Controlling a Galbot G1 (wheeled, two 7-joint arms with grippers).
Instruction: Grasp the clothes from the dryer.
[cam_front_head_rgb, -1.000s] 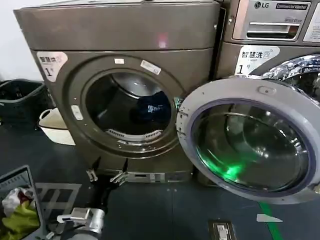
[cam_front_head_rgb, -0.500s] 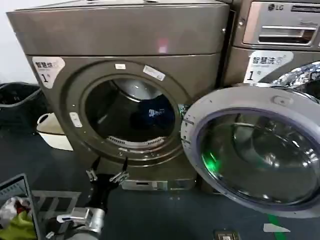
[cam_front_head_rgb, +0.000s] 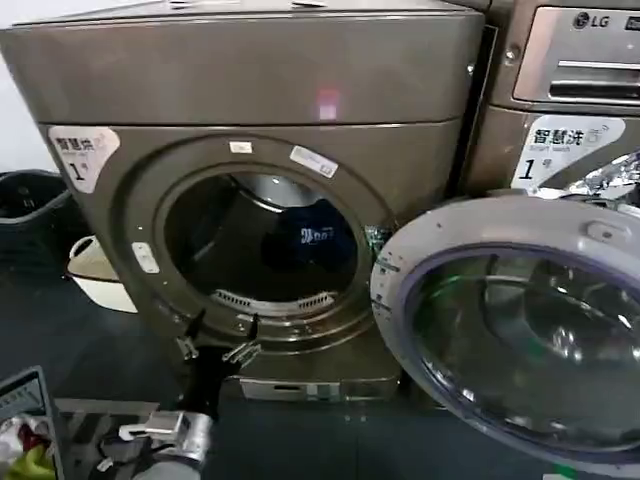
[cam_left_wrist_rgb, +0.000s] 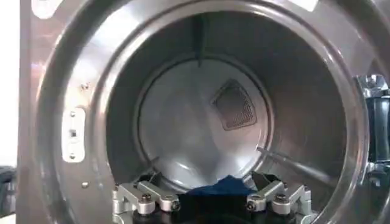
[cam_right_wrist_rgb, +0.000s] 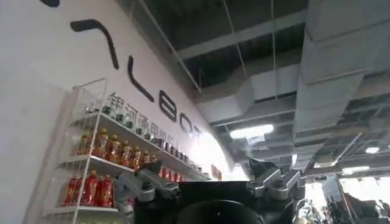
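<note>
The dryer (cam_front_head_rgb: 250, 190) fills the head view, its round door (cam_front_head_rgb: 520, 330) swung wide to the side of the drum mouth, the door's far edge cut off by the frame. Deep inside the drum, toward the door side of the mouth, sit the clothes (cam_front_head_rgb: 312, 238), a dark navy bundle with a small white mark on it; folds and outline melt into the dark drum wall, so the shape is hard to read.

Just below the drum mouth's lower rim hangs the left gripper (cam_front_head_rgb: 214, 345), jaws spread open, nothing between them, well short of the clothes. Its arm drops out of the bottom of the frame. In the left wrist view, the same gripper (cam_left_wrist_rgb: 210, 201) looks straight into the drum; the two metal fingertips (cam_left_wrist_rgb: 146, 198) stand apart, and a sliver of the navy clothes (cam_left_wrist_rgb: 225, 184) peeks up between them on the drum floor, mostly hidden behind the gripper body. The perforated vent (cam_left_wrist_rgb: 234, 105) on the drum's back wall is clear.

The right gripper (cam_right_wrist_rgb: 210, 182) is pointed upward, away from the dryer, jaws apart and empty, with a shelf of bottles (cam_right_wrist_rgb: 100, 164) beyond it.

Beside the dryer, away from the door, a white tub (cam_front_head_rgb: 95, 272) is half hidden by the machine's corner.
</note>
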